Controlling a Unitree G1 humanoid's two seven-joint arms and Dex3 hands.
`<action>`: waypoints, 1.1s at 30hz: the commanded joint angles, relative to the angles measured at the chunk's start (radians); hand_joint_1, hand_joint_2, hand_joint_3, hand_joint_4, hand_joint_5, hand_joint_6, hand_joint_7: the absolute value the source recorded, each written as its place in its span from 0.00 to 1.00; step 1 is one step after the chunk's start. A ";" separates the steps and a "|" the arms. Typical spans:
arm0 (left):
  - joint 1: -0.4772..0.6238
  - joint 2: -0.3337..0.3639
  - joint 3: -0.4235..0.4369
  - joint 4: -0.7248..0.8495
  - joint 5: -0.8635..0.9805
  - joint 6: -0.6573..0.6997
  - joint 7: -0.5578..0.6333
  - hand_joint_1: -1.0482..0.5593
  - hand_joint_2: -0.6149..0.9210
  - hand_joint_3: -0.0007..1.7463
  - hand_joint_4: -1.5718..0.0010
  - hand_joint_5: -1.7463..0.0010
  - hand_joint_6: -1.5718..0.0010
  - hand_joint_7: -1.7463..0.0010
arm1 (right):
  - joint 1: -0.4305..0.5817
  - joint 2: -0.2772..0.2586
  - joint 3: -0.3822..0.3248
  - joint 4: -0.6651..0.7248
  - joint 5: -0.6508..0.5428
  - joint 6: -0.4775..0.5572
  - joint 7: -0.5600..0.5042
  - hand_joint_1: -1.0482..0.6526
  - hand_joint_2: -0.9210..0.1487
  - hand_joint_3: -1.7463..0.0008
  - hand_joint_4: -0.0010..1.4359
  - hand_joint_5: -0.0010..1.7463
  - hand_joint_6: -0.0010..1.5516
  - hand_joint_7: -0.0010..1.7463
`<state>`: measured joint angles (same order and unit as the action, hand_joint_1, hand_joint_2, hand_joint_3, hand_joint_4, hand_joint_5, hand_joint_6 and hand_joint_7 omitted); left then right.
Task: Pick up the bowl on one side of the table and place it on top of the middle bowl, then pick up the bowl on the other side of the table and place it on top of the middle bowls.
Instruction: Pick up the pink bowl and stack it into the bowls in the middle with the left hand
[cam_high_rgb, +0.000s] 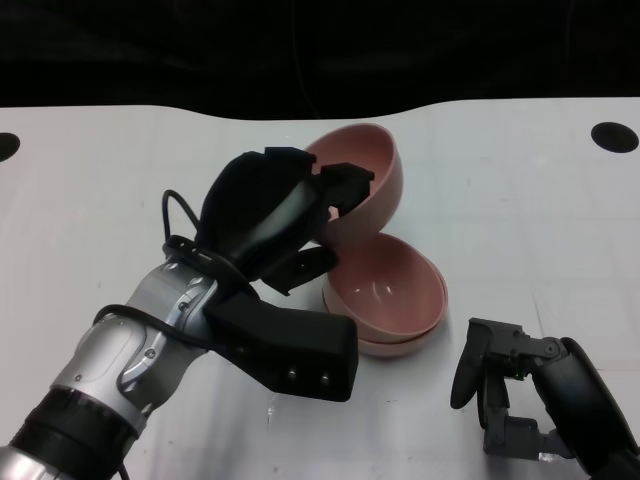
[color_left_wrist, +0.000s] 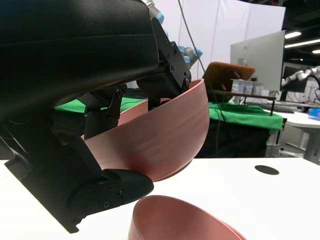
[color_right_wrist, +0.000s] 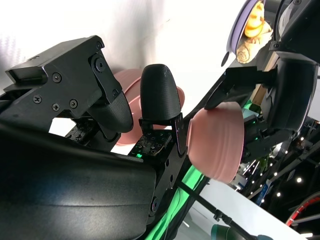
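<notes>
Left hand (cam_high_rgb: 285, 215) gripping tilted bowl (cam_high_rgb: 370, 180), stacked bowls (cam_high_rgb: 385, 295) apparently below

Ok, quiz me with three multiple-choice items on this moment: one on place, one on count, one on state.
1. Where is the tilted bowl?
A. flat on the table
B. raised behind the stacked bowls
C. under the right hand

2. How many pink bowls show?
A. one
B. two
C. three

3. The right hand is:
A. holding nothing
B. holding a bowl
C. pressing the stack

Answers: 1 B, the left hand holds it tipped beyond the stacked bowls. 2 C, two nested plus one held. 3 A, its fingers are apart beside the stack.
</notes>
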<state>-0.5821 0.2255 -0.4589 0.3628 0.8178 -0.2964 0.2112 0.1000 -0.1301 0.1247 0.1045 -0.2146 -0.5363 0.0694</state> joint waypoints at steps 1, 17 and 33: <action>-0.033 0.001 -0.023 0.015 0.011 0.006 -0.039 0.49 0.68 0.64 0.43 0.00 0.48 0.16 | 0.007 -0.008 -0.001 -0.004 0.003 0.000 -0.003 0.60 0.65 0.05 0.66 1.00 0.54 0.88; -0.122 0.002 -0.148 0.127 0.089 -0.029 -0.129 0.47 0.86 0.19 0.42 0.00 0.40 0.40 | 0.004 -0.008 0.000 -0.008 0.005 0.002 -0.001 0.60 0.64 0.06 0.65 1.00 0.53 0.87; -0.102 -0.021 -0.174 0.181 0.079 -0.019 -0.142 0.39 1.00 0.13 0.63 0.64 0.56 0.94 | 0.000 -0.008 0.003 -0.010 0.002 0.008 0.001 0.60 0.65 0.07 0.65 1.00 0.53 0.87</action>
<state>-0.6947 0.1874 -0.6312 0.5591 0.8957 -0.3271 0.0917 0.1025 -0.1299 0.1278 0.0949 -0.2176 -0.5243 0.0715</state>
